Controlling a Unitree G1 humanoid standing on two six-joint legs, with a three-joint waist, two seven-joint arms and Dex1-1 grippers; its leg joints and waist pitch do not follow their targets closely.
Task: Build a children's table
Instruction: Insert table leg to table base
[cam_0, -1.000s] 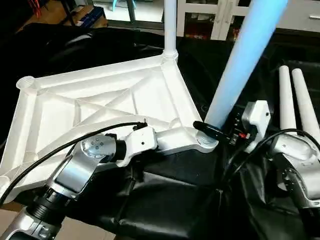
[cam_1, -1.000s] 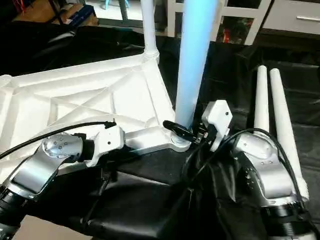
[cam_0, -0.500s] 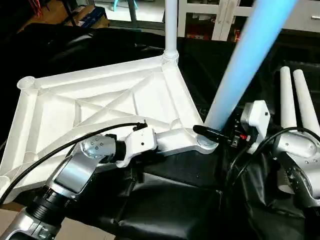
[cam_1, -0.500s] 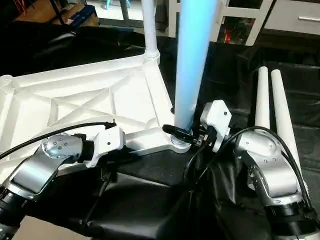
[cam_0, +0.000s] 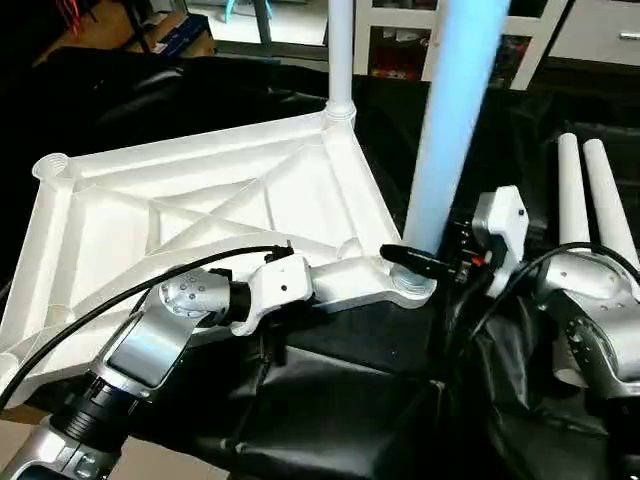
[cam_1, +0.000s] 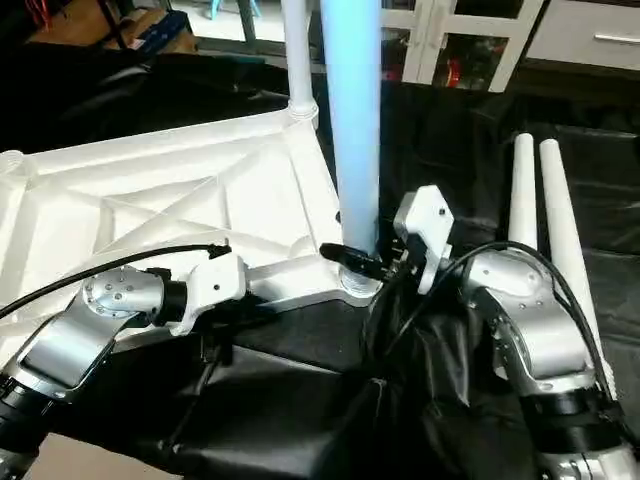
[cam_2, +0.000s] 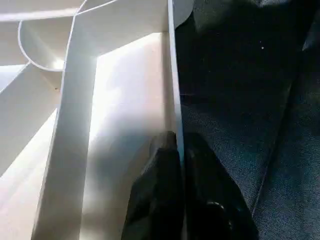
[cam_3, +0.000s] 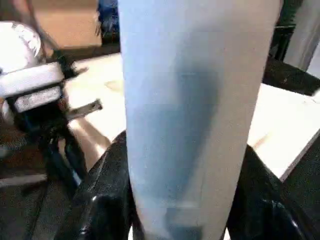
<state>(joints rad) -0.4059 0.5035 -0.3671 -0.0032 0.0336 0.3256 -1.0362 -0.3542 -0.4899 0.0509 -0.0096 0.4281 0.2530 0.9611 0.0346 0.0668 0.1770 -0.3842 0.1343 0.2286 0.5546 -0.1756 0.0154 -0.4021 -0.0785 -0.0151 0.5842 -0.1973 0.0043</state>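
The children's table lies upside down: a white tabletop (cam_0: 130, 235) with X-ribs facing up. One white leg (cam_0: 340, 50) stands in the far corner socket. A second leg (cam_0: 450, 110), tinted blue, stands almost upright with its foot at the near right corner socket (cam_0: 410, 288). My right gripper (cam_0: 420, 262) is shut on this leg just above the socket; the right wrist view shows black fingers (cam_3: 102, 195) on both sides of the tube (cam_3: 190, 100). My left gripper (cam_2: 177, 142) is shut on the tabletop's thin edge wall (cam_2: 172, 75) along the near side.
Two loose white legs (cam_0: 590, 200) lie side by side on the black-draped work table (cam_0: 340, 400) to the right. An open corner socket (cam_0: 50, 165) sits at the tabletop's far left. White furniture and a floor show beyond the table.
The leg in my right gripper has swung from leaning right to nearly upright, and the right wrist has shifted slightly left. The left arm and tabletop have stayed put.
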